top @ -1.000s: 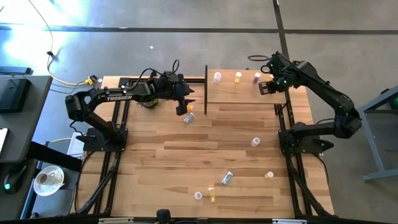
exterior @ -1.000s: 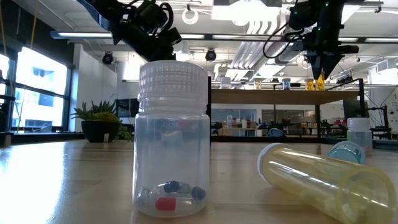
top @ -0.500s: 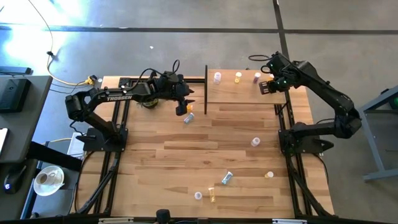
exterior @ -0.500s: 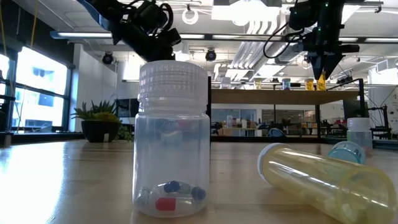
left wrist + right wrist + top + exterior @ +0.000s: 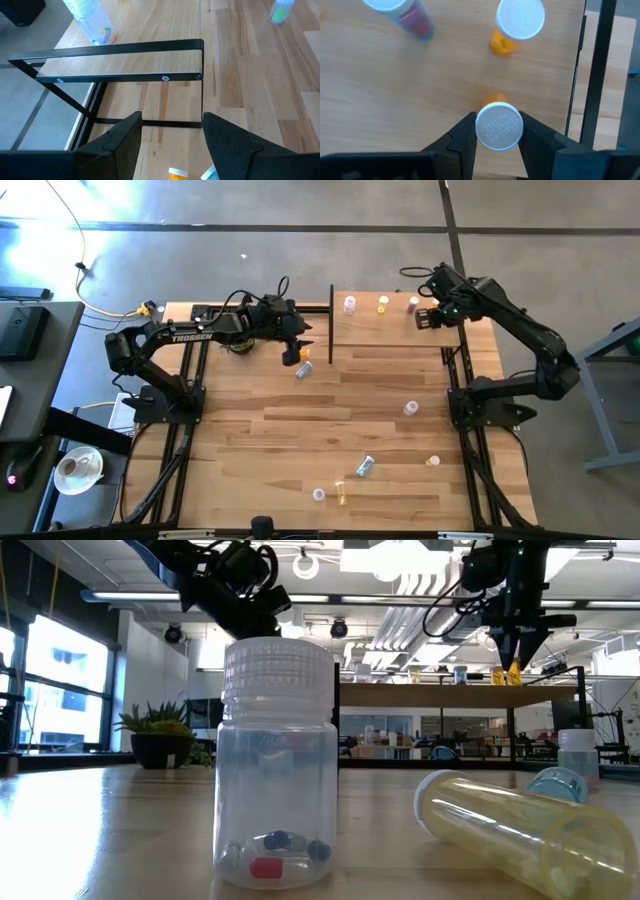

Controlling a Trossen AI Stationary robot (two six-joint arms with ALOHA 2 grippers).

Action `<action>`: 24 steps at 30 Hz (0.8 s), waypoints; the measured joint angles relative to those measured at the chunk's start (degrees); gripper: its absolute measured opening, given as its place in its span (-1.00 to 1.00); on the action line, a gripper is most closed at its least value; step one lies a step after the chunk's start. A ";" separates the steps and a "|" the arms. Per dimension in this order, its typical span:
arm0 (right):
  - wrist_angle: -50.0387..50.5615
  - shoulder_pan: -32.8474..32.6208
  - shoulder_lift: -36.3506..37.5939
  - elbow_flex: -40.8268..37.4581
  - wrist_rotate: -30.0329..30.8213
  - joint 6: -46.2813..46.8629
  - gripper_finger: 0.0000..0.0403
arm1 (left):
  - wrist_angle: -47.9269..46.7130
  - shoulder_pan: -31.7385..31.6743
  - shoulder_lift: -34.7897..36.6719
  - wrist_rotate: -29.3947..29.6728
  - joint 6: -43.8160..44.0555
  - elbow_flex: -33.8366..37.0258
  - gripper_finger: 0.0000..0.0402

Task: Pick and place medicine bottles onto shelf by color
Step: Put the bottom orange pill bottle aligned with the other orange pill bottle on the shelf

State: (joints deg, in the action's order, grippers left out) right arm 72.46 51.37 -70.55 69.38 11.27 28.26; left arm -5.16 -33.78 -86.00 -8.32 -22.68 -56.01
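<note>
My right gripper (image 5: 499, 134) hangs over the pale, smooth shelf (image 5: 375, 335), its dark fingers (image 5: 464, 137) flanking the ribbed white cap of an upright bottle (image 5: 499, 126); I cannot tell whether they still pinch it. An orange bottle (image 5: 512, 27) stands nearby. My left gripper (image 5: 170, 136) hovers spread apart beside the shelf's black frame, above the planked tabletop (image 5: 300, 430).
</note>
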 joint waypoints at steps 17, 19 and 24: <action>-0.06 0.02 -1.41 0.04 2.66 -0.05 -0.31 | -0.18 0.01 0.00 0.15 -1.11 0.00 -0.01; -0.08 0.00 -1.41 0.04 2.66 -0.08 -0.27 | -0.18 0.02 0.00 0.15 -1.10 0.00 -0.01; -0.83 0.02 -1.41 0.00 2.69 -0.69 -0.19 | -0.18 0.01 0.00 0.15 -1.09 0.00 -0.01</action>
State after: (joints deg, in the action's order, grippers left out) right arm 71.63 51.40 -71.96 69.38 13.96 27.57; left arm -5.34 -33.77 -86.00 -8.16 -23.77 -56.01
